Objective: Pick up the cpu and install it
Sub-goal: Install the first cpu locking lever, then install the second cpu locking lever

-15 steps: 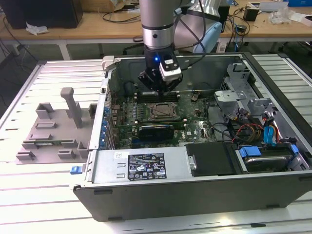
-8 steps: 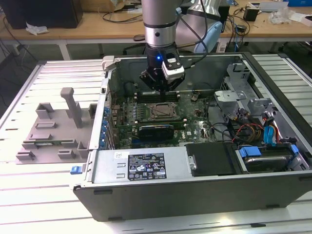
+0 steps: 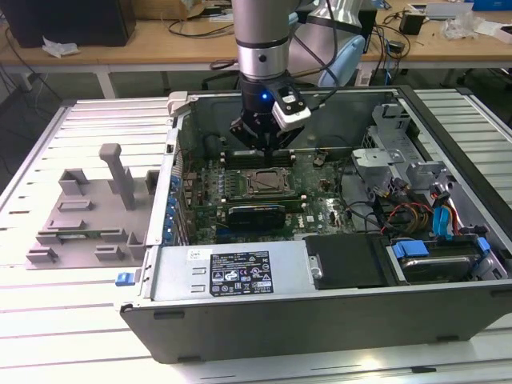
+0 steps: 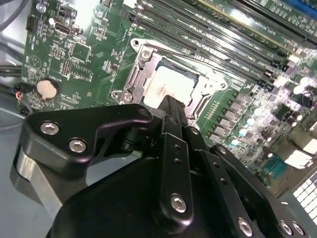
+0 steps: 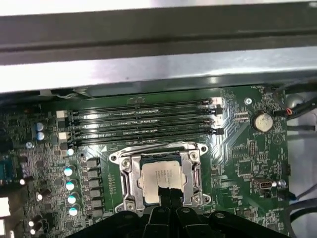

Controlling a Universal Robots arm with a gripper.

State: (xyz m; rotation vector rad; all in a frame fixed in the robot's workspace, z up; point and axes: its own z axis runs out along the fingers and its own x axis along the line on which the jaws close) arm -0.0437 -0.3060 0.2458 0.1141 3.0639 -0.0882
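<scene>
Black linkage of the hand (image 4: 173,111) fills the near foreground in both wrist views, its fingers drawn together and holding nothing, tips directly above the cpu (image 5: 161,179), which lies flat in the motherboard socket (image 5: 161,181) straight below them.

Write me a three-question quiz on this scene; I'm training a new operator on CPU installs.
1. True or false: the cpu lies in the socket.
2. The gripper is above: A) the grey fixture, B) the cpu, C) the drive bay.
3. Fill in: the coin cell sits on the ____.

Key: 1 true; 2 B; 3 motherboard.
</scene>
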